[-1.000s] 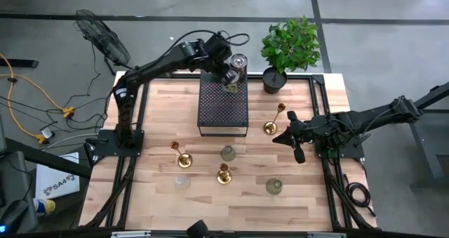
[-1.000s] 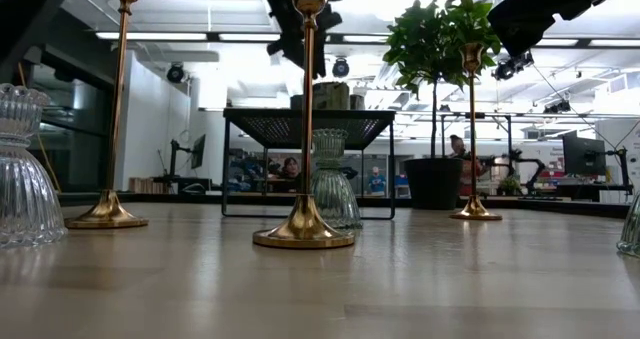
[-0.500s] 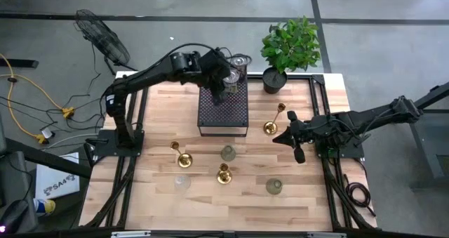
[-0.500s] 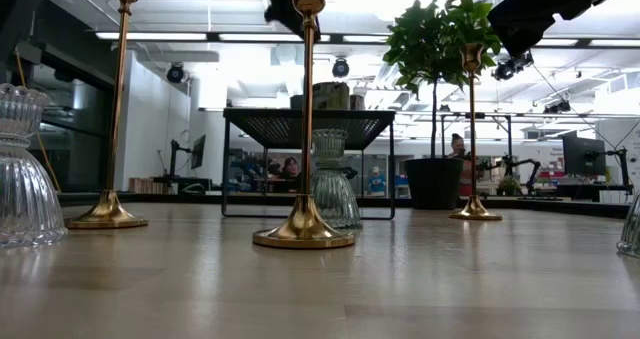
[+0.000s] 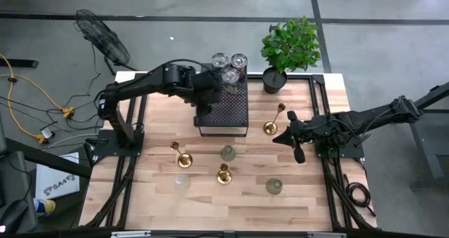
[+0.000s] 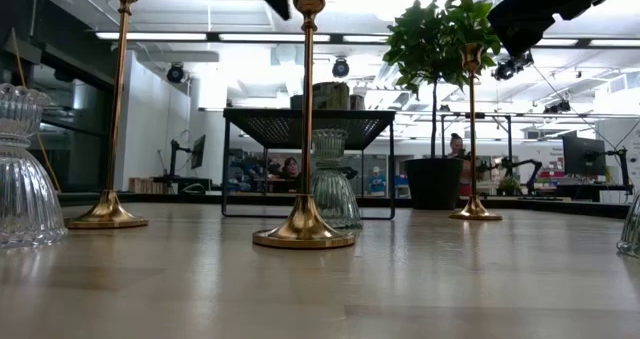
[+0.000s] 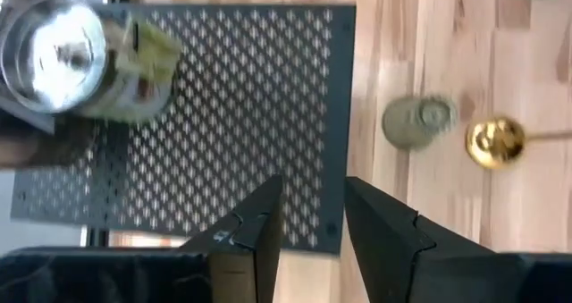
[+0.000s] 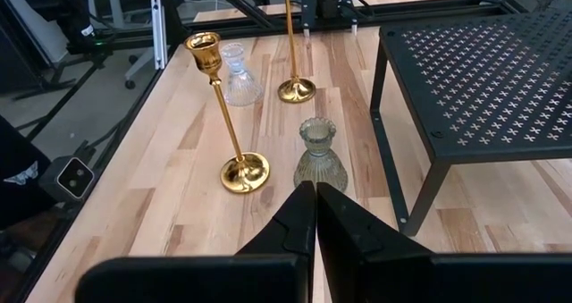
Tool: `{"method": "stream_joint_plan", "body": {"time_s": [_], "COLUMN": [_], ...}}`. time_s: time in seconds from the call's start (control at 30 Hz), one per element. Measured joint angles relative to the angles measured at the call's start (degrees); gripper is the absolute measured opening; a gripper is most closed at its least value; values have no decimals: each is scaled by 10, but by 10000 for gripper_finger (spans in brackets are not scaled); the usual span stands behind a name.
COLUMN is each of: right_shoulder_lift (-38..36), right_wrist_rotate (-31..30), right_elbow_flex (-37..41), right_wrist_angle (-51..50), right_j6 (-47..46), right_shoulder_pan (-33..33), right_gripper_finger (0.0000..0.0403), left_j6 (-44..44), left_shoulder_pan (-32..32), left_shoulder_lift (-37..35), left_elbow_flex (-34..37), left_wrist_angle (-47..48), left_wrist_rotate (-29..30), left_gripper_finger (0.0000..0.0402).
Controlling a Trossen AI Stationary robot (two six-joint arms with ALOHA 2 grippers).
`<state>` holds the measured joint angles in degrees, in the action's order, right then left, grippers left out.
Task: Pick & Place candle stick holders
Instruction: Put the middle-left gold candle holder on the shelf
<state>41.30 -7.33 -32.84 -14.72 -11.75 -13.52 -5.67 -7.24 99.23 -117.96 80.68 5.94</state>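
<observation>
Since earlier, left gripper (image 5: 209,106) has pulled back off the black perforated box (image 5: 228,110), fingers apart and apparently empty, leaving three metal cans (image 5: 229,64) there; six holders (image 5: 224,173) await on the counter (image 5: 309,196), right gripper (image 5: 298,152) fingers pressed together.

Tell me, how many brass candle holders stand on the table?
3. One brass holder left of centre, one near the middle front, one right of the black box. None appears hidden.
</observation>
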Motion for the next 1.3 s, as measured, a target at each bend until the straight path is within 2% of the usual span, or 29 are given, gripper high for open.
{"method": "stream_joint_plan", "body": {"time_s": [0.23, 0.6, 0.73, 1.0, 1.13, 1.3], "right_shoulder_lift": [0, 0, 0, 0, 0, 0], "right_wrist_rotate": [0, 0, 0, 0, 0, 0], "right_elbow_flex": [0, 0, 0, 0, 0, 0], "right_wrist_angle": [0, 0, 0, 0, 0, 0], "right_j6": [0, 0, 0, 0, 0, 0], "right_shoulder_pan": [0, 0, 0, 0, 0, 0], "right_gripper_finger": [4, 4, 4, 4, 4, 4], "left_j6": [67, 139, 180, 195, 194, 175], "left_shoulder_pan": [30, 107, 139, 210, 236, 247], "left_shoulder_lift": [-96, -299, -357, -434, -452, -457], "left_elbow_flex": [106, 346, 410, 554, 619, 672], "left_wrist_angle": [18, 14, -4, -97, -184, -305], "left_wrist_rotate": [24, 19, 0, -64, -68, -50], "left_gripper_finger": [118, 119, 146, 245, 253, 242]}}
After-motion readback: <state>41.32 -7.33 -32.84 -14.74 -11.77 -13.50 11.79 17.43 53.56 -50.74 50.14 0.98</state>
